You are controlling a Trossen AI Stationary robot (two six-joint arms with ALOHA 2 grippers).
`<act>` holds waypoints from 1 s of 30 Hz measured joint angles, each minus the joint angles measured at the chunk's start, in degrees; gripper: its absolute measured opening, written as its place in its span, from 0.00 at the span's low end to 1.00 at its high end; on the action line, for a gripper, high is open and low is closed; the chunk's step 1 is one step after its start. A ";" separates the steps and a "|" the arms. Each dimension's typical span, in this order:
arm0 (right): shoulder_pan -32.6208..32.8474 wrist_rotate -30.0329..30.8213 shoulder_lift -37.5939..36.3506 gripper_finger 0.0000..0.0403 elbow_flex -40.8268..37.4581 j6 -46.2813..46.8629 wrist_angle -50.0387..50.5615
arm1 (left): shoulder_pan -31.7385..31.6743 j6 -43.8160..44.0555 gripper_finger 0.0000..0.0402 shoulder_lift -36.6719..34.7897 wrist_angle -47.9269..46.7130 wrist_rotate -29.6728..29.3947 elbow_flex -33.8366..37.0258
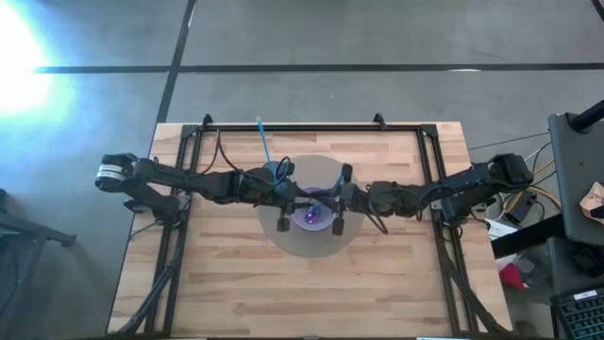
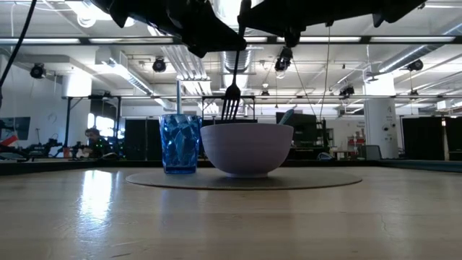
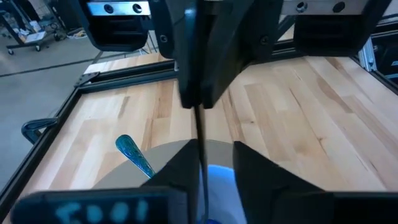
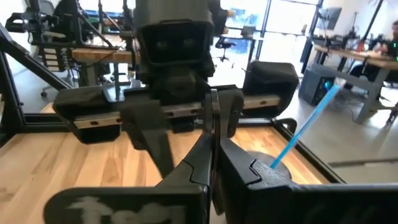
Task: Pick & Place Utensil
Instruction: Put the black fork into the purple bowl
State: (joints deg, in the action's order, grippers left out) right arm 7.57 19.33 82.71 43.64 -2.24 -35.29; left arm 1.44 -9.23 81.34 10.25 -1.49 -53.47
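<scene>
Step in hand: a handover or a lowering, by my reading; both arms meet over the pale round bowl [image 2: 247,148] at the table's middle, with the utensil hanging between them.

Utensil: a dark metal fork [image 2: 232,90] hangs upright, tines down, its tips just above the bowl's rim in the low view, not resting inside.

Right gripper [image 4: 212,155]: its two dark fingers are pressed together on the fork's thin handle, which runs straight up between them in the right wrist view.

Left gripper [image 3: 200,165]: it faces the right one from the other side, and the same thin handle runs between its fingers; they look drawn in close around it, but whether they truly pinch it I cannot tell.

Bowl's setting: it stands on a round grey mat [image 1: 351,236] on the light wooden table [image 1: 226,283]; just beside it on the mat is a blue faceted glass tumbler [image 2: 180,143] holding a light blue straw [image 1: 263,140].

Also in the bowl: a blue-green spoon-like handle [image 3: 134,154] leans out over the rim.

Progress: the fork is lifted and centred over the bowl; the placing is not yet done.

Next move calls for: one gripper alone keeping the fork, a straight descent into the bowl clear of the tumbler and straw, then letting go.
</scene>
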 joint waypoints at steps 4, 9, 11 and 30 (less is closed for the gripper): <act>-0.82 -0.04 -1.36 0.02 0.00 1.92 3.25 | -0.01 -0.07 0.32 0.00 -0.03 -0.03 -0.02; -1.47 -0.31 -4.76 0.02 -0.02 2.35 7.61 | 0.00 -0.15 0.44 -0.04 0.03 -0.28 -0.69; -1.75 0.07 -6.73 0.02 -0.02 2.83 9.08 | 0.09 -0.34 0.48 -0.10 -1.22 -1.24 -1.20; -19.70 -21.06 -17.53 0.02 0.53 14.97 17.31 | 0.23 -4.46 0.50 -9.26 -28.27 -6.08 -9.82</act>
State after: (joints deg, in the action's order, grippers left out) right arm -12.13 -1.73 65.18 44.17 12.73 -17.98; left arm 1.67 -13.70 72.08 -18.02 -7.57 -63.29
